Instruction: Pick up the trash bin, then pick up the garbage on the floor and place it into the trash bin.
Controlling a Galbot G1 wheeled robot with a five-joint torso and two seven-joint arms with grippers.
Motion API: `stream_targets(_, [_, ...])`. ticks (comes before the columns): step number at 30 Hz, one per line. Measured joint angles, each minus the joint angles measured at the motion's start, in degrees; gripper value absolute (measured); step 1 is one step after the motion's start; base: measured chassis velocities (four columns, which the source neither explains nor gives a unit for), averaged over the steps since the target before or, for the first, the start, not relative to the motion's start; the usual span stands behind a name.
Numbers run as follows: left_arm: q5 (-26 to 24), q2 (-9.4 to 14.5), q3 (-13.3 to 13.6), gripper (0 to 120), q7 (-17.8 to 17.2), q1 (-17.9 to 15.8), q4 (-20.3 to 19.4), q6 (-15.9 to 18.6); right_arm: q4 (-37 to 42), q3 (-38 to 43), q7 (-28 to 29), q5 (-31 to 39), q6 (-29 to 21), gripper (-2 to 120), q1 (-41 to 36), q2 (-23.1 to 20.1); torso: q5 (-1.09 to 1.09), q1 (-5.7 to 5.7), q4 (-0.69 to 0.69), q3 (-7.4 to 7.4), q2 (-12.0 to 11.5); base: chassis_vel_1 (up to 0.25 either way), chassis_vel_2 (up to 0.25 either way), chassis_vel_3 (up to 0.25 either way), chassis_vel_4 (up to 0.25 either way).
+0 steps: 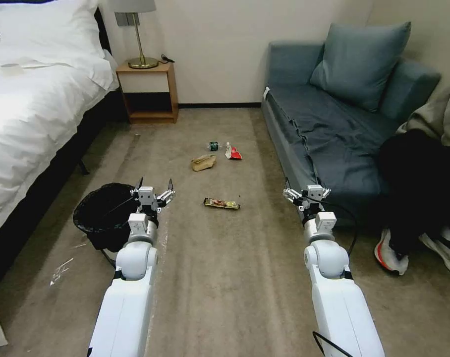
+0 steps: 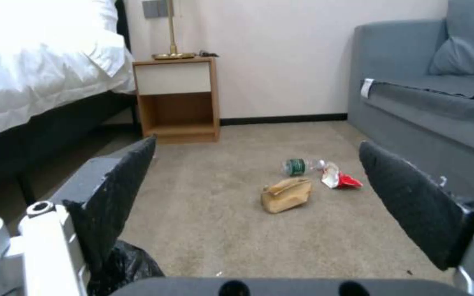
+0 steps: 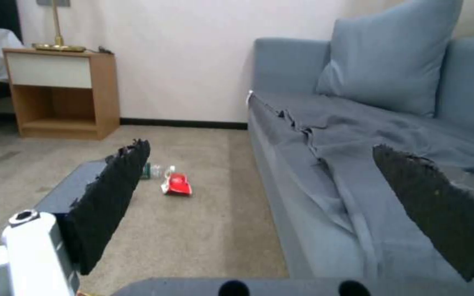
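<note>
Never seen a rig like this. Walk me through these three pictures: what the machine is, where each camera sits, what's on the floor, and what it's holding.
It is a wheeled robot with two white arms. One camera looks down from its head; the other two sit on its wrists, looking out between dark fingers. The left claw hangs open beside the black-lined trash bin; the right claw is open near the sofa. Neither holds anything. On the carpet lie a yellow wrapper, a tan paper bag, a small bottle and a red-and-white packet.
</note>
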Motion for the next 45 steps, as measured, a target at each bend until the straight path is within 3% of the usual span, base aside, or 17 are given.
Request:
stream_targets(41, [0.0,0.0,0.0,99,0.0,0.0,0.0,0.0,0.0,0.0,0.0,0.0,0.0,100,0.0,0.0,0.0,0.0,0.0,0.0,0.0,0.0,0.0,0.0,0.0])
stream_targets(45, [-0.1,0.0,-0.3,99,0.0,0.5,-0.7,0.2,3.2,1.8,-0.2,0.7,-0.1,100,-3.2,-0.1,0.0,0.0,0.0,0.0,0.0,0.0,0.0,0.0,0.0])
